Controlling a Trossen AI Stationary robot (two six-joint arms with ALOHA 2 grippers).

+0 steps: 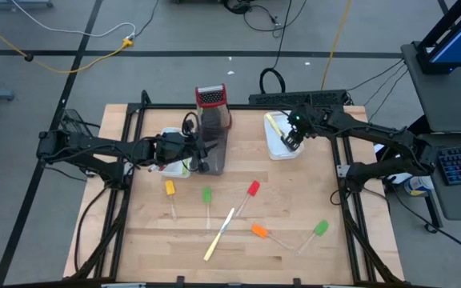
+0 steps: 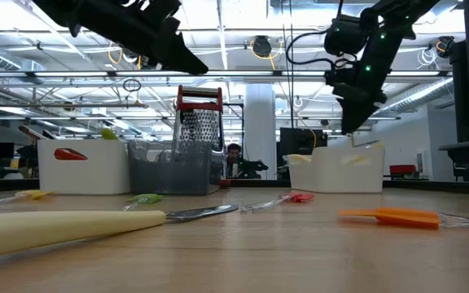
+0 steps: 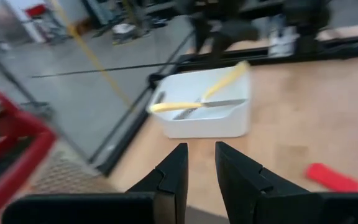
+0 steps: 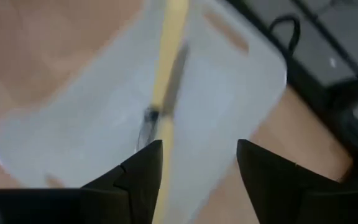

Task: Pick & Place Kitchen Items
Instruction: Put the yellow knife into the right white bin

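Several slim utensils lie flat on the wooden table: a yellow spatula, a green spatula, a red spatula, a pale-handled knife, an orange spatula and another green spatula. My right gripper is open and empty above the right white tray, where pale-yellow-handled knives lie. My left gripper hangs over the grey tray, its fingers a little apart and empty.
The red-topped metal grater stands behind the grey tray. A left white tray holds red and green utensils. The table's front half has room between the loose utensils. Cables and a keyboard lie beyond the table.
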